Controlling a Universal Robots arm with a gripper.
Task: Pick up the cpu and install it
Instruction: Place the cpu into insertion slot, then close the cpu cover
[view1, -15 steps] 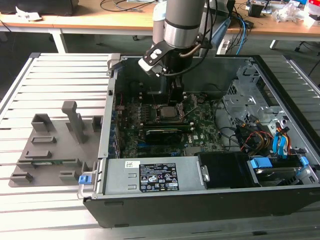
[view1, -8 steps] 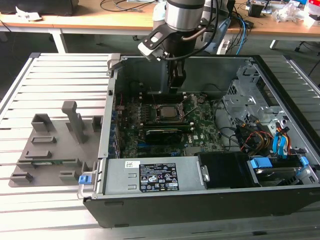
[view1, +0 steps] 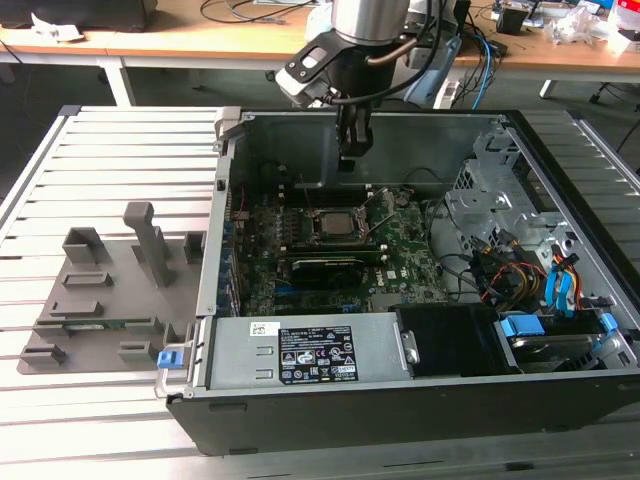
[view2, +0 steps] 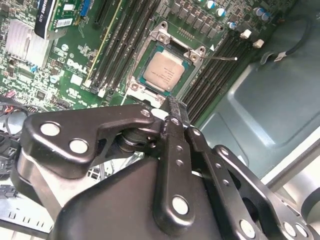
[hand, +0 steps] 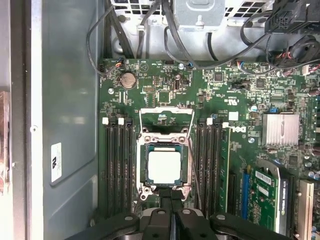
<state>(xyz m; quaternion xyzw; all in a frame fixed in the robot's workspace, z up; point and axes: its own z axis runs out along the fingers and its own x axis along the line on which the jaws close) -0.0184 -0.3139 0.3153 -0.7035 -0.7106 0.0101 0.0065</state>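
Green motherboard (hand: 215, 100) | cpu (hand: 164, 166): pale silvery square, in socket (hand: 143, 165) | fingers (hand: 165, 200) closed

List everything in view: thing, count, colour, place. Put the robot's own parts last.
cpu: one, silvery, lying in the socket on the board.
board: one, green, inside the case.
case: one, black, open, on the table.
table: one, grey slatted metal, under the case.
holder: one, grey, on the table, to the exterior view's left of the case.
cables: several, mixed colours, inside the case, at the exterior view's right.
arm: one, silver, above the case.
hand: one, black, shut, empty, above the board near the cpu.
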